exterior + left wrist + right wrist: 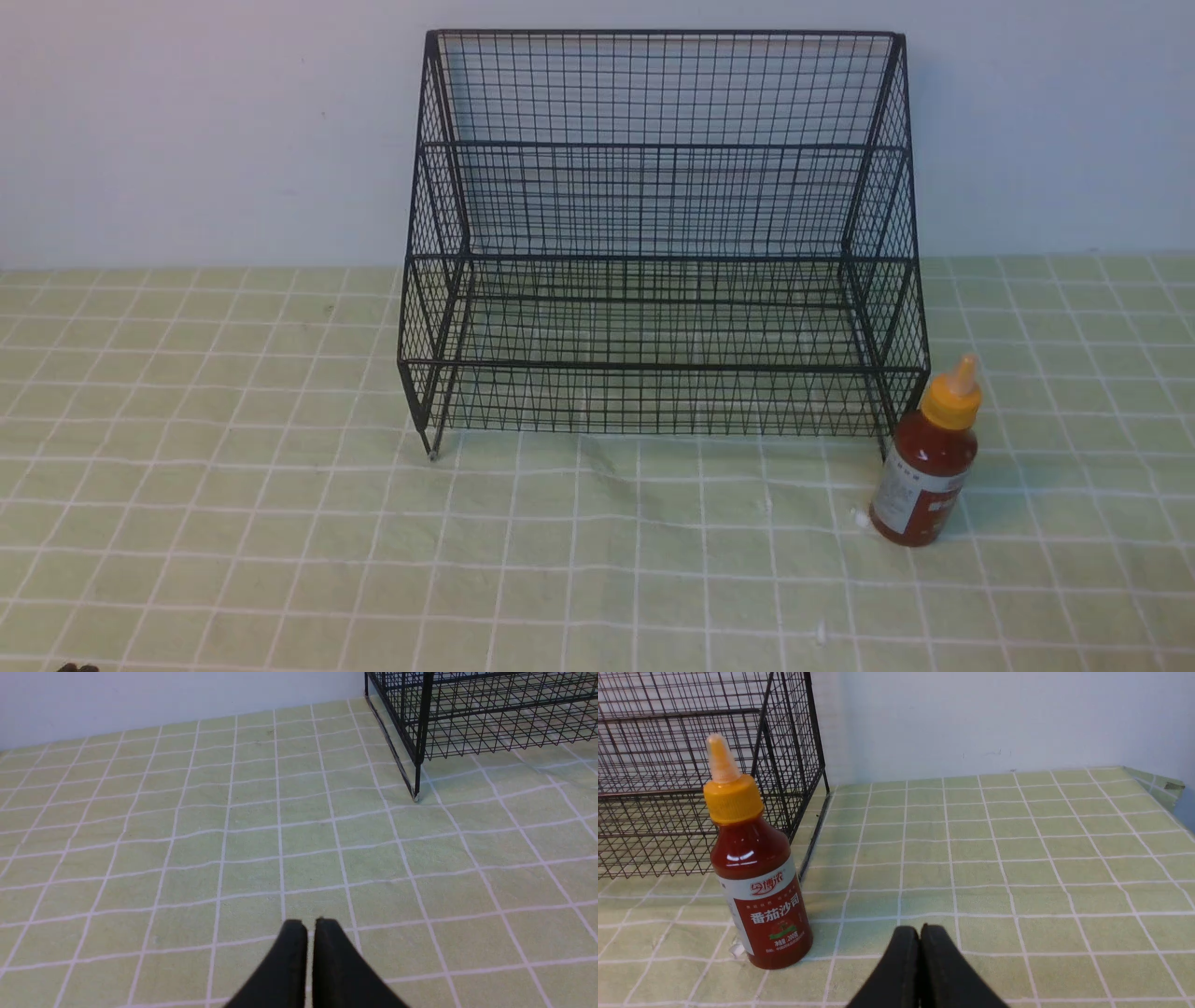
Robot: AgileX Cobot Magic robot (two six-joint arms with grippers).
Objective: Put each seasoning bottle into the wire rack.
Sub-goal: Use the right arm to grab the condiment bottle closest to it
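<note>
Sauce bottle [924, 476] is being kept upright on the desk [653, 597], just to the near side of the right front corner of the wire rack [663, 364], and none is being held inside the mesh. The right tool [920, 933] is being kept pressed together with nothing between its tips, and the left tool [310, 928] is likewise being shown closed and bare.

The step in hand is being judged as the pick-up, with the right tool being better placed for it. The right jaws are best being spread well before the bottle is being neared, and the approach is best being made from the near side, so that the rack's right side is not being brushed. The round body is being preferred for the grip over the pointed nozzle [723, 760], which is likely being bent if squeezed. Smooth plastic is being expected to slip or give, so pressure is best being applied evenly and moderately. For placing, the base is best being raised above the front rail [663, 366] before being moved left and far, then being lowered upright.
</note>
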